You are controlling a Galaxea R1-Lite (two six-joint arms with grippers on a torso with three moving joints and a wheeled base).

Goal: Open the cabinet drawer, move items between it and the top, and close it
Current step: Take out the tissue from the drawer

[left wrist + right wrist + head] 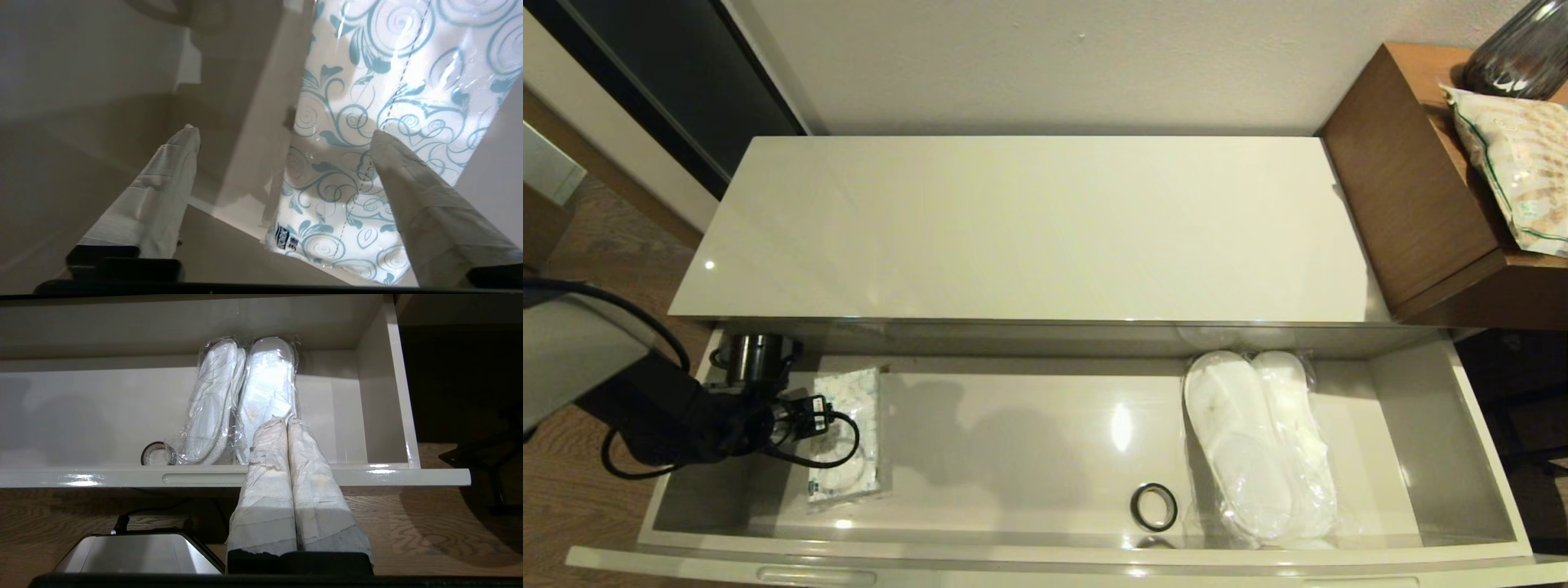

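Note:
The cabinet drawer (1029, 441) stands pulled out below the bare cream-white top (1029, 229). The small pack with blue-green swirls (854, 392) lies flat at the drawer's left end. My left arm (727, 416) reaches in over it. In the left wrist view my left gripper (284, 134) is open just above the pack (392, 81), one finger over it and the other over bare drawer floor. The wrapped white slippers (1258, 441) lie at the right end. My right gripper (287, 420) is shut and empty, in front of the drawer's front rim (122, 477), facing the slippers (245, 396).
A small black ring (1153, 506) lies on the drawer floor beside the slippers. A brown wooden box (1405, 188) stands right of the cabinet, with a beige green-edged snack bag (1515, 171) and a dark glass vessel (1519, 49) on it. Wooden floor lies in front.

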